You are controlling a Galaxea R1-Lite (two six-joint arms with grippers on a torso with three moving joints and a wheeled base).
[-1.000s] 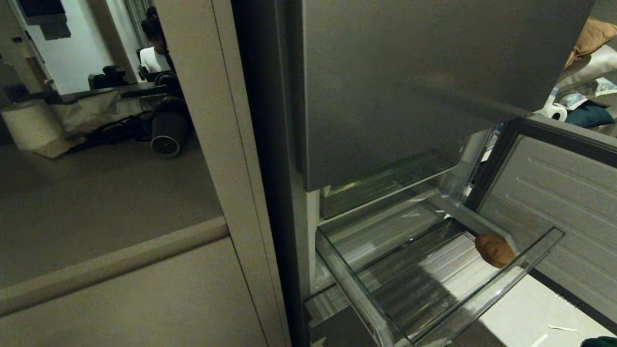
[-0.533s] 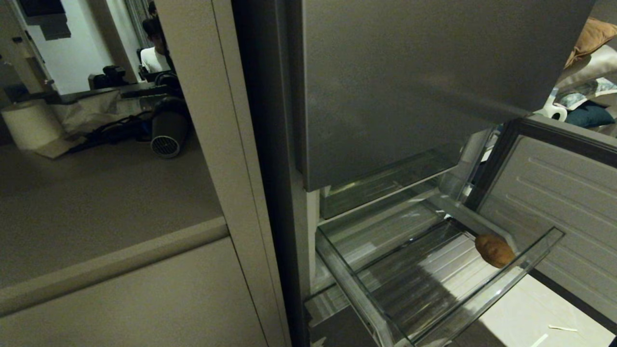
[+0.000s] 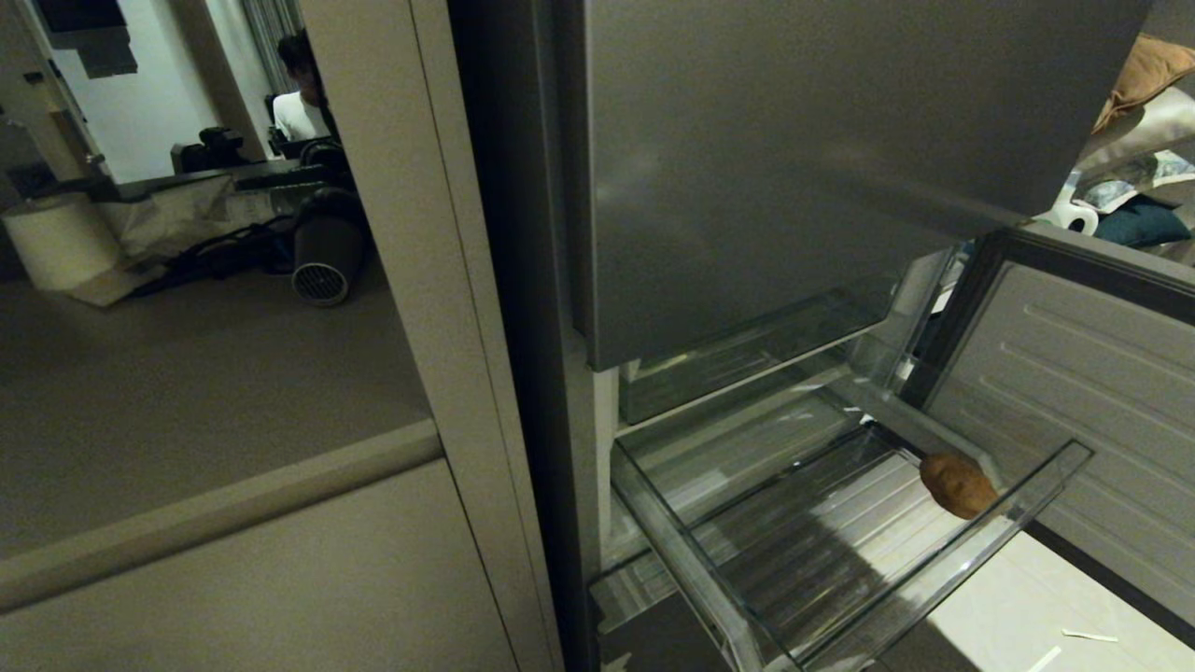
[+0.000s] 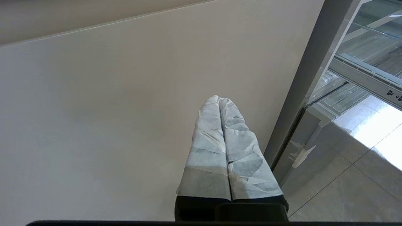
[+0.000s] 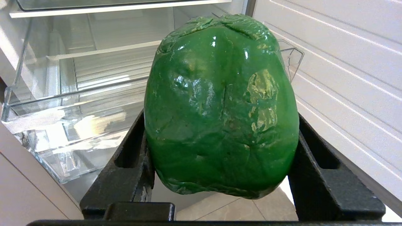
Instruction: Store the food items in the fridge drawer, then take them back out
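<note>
A: Fridge drawer (image 3: pixel 840 560) is sitting pulled out at lower right of the head view, clear plastic, ribbed floor showing. Open door panel (image 3: pixel 1074 411) is standing along its right. Potato (image 3: pixel 957 485) is lying inside against the right wall, near the front corner

B: Right gripper (image 5: pixel 221 103) is clamping a glossy green pepper (image 5: pixel 221 103) between its two black fingers (image 5: pixel 132 157). In the right wrist view the drawer (image 5: pixel 37 125) is lying beyond and to the left of the pepper, so the pepper is not yet over the bin

A: Judgement for the step: the gripper needs to be carrying the pepper over the low front lip, lowering close to the ribbed floor in the bare middle, well apart from the potato, then letting go low so the pepper is not rolling

B: Left gripper (image 4: pixel 220 100) is resting closed on nothing, wrapped fingertips pressed together, facing the pale cabinet side (image 4: pixel 110 94) at left of the fridge

A: Hidden: neither arm is showing in the head view. The pepper is filling the right wrist view, hiding the fingertips and whatever is behind it; the potato is not showing there. Drawer's front corner is running off the bottom edge of the head view. A person (image 3: pixel 299 93) at upper left is partly cut off by the cabinet
</note>
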